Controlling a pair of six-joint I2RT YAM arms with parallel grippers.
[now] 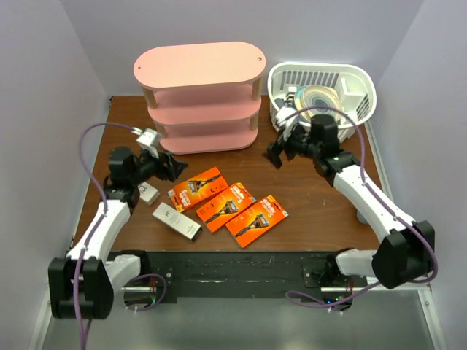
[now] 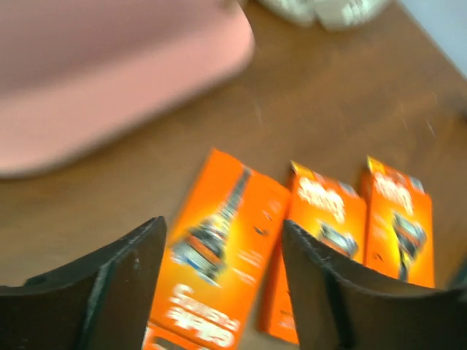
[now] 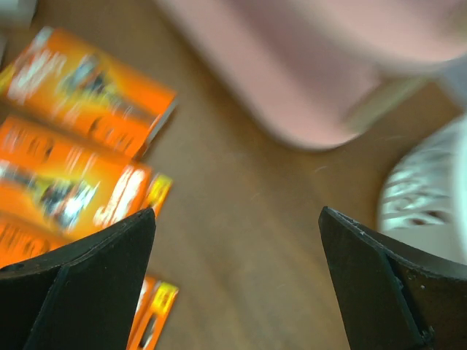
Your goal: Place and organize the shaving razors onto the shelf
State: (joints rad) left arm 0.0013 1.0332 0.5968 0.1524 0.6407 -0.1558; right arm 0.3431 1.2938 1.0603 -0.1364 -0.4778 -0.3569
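Left gripper (image 1: 171, 166), jaws apart with nothing between them, hangs before the left end of the shelf (image 1: 198, 95), just beyond the two whitish-grey boxes (image 1: 177, 221) and the leftmost of three orange razor packs (image 1: 197, 188) (white lettering too blurred to read). All three lie flat side by side in front of the shelf, long axes slanting from near-left to far-right. Right gripper (image 1: 281, 149), spread wide and empty, hovers off the shelf's right end, beyond the rightmost pack.
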